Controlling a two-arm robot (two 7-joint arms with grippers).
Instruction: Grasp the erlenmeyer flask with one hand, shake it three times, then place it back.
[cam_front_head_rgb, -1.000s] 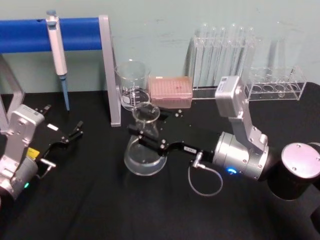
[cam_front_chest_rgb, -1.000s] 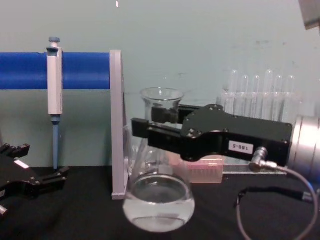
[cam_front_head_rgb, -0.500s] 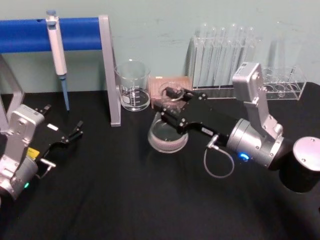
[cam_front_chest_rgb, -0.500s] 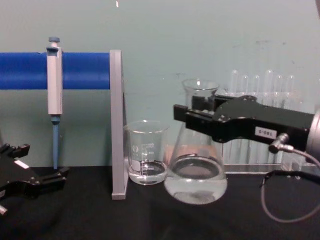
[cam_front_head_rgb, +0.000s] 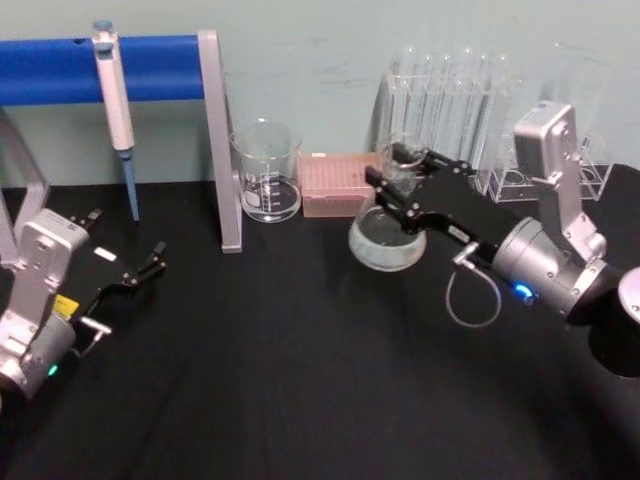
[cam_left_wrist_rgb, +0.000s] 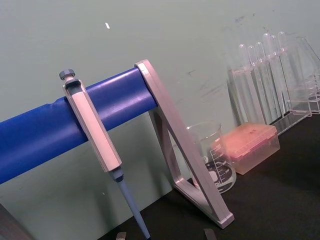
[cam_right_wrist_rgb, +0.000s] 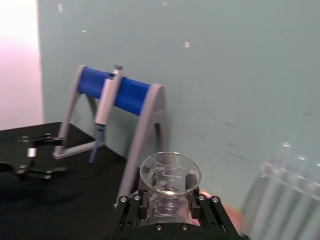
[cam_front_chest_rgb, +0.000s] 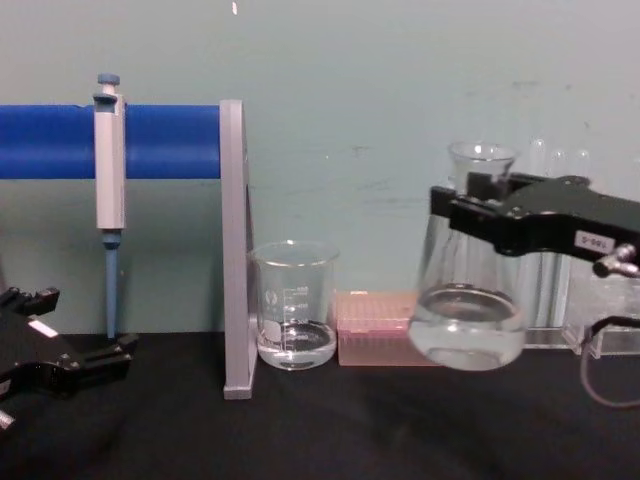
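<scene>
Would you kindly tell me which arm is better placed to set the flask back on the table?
Right. The right gripper is shut on the neck of the erlenmeyer flask, apparently holding it just above the table. The left gripper lies open at the far left, well away from it.

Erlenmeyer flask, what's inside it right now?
The erlenmeyer flask holds clear liquid pooled in its wide base. The right gripper clamps the neck, hiding the inside there from the chest view.

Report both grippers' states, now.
Left gripper: open, holding nothing.
Right gripper: shut on the neck of the erlenmeyer flask.
</scene>
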